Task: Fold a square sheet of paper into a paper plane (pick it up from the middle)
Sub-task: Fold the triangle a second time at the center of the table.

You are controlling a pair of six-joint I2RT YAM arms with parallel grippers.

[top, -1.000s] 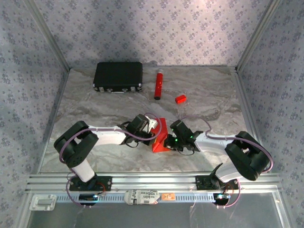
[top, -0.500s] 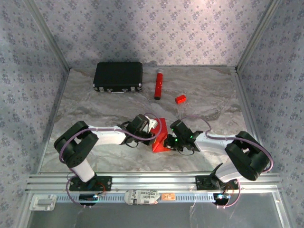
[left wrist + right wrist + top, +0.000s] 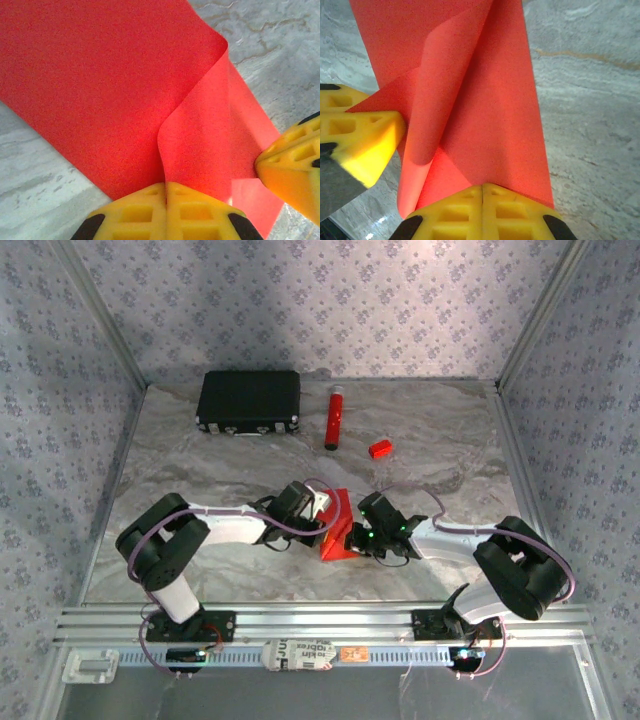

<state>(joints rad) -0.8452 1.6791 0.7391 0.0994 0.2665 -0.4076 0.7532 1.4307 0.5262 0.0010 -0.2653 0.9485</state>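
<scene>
Near the front middle of the table (image 3: 200,470), the two arms reach in toward each other and meet over the red paper sheet (image 3: 338,530), which sits right between them. The left hand (image 3: 318,508) comes at it from the left side and the right hand (image 3: 368,536) from the right, and the two are close together with only the paper separating them.

From the left wrist camera, the yellow fingers (image 3: 195,210) are pressed flat together, and a raised fold of the sheet runs straight down into the seam between them, so this hand is clenched on the paper. The sheet is not lying flat here: one flap curls up and over in a soft loop, while the broad part spreads away over the marbled surface. A yellow finger of the other hand touches the sheet's edge at the right.

From the right wrist camera, the fingers (image 3: 455,212) are likewise closed tight against each other, pinching the near edge of the sheet. A flap is turned over on the left half, forming a slanted layer on top of the main piece, and the left hand's finger meets that flap's corner.

At the back of the table, well apart from the arms, are a black case (image 3: 249,401), a red tube (image 3: 333,418) just right of it, and a small red block (image 3: 378,449) further right and a little nearer
</scene>
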